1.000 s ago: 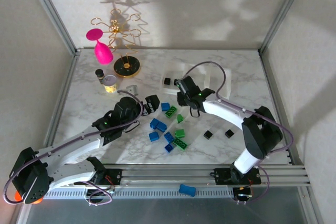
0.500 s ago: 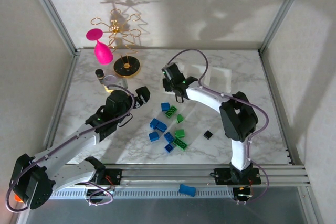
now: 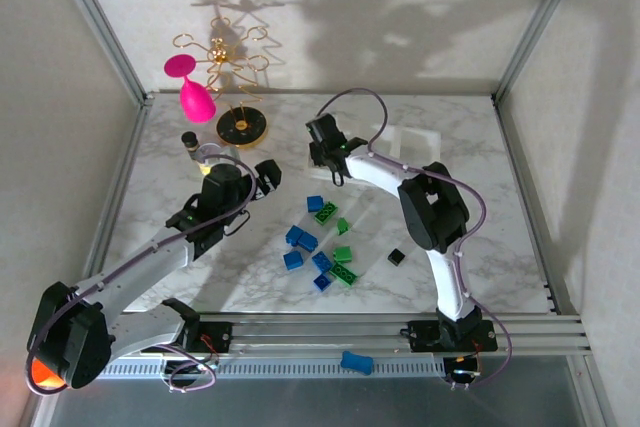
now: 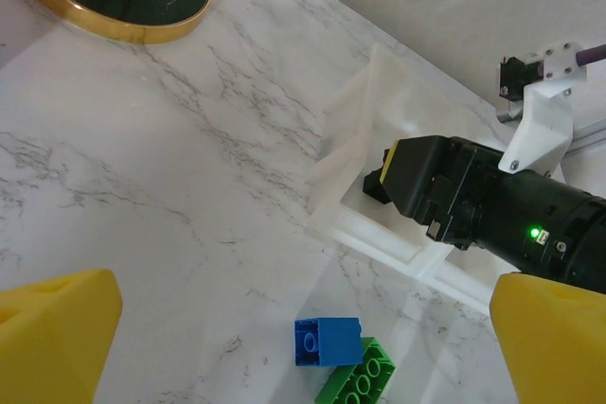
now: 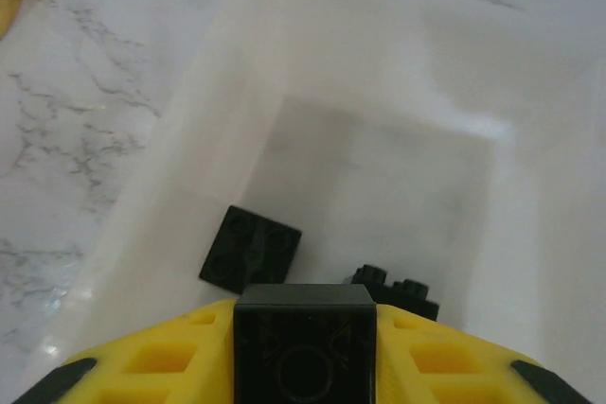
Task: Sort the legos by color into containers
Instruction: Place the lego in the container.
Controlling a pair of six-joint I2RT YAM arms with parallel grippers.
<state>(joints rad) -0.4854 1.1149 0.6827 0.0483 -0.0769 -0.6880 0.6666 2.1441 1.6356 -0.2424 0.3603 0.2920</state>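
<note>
My right gripper (image 3: 322, 149) hangs over the left compartment of the white tray of containers (image 3: 425, 139), shut on a black lego (image 5: 305, 347) between its yellow fingers. Below it in that compartment (image 5: 379, 177) lie two black legos (image 5: 251, 249) (image 5: 398, 289). My left gripper (image 3: 267, 176) is open and empty, above the table left of the tray. Its yellow fingers (image 4: 57, 328) stand wide apart, to the left of a blue lego (image 4: 327, 341) and a green one (image 4: 365, 376). Several blue and green legos (image 3: 322, 261) are scattered mid-table, with one black lego (image 3: 396, 257) to their right.
A gold wire stand on a black round base (image 3: 240, 127) and a pink glass (image 3: 190, 87) stand at the back left. A small jar (image 3: 208, 157) and a dark bottle (image 3: 189, 140) sit beside my left arm. A blue piece (image 3: 356, 362) lies below the front rail.
My right gripper has swung left and back with the black lego, to above the tray's left compartment. My left gripper has drawn back and left, away from the legos.
</note>
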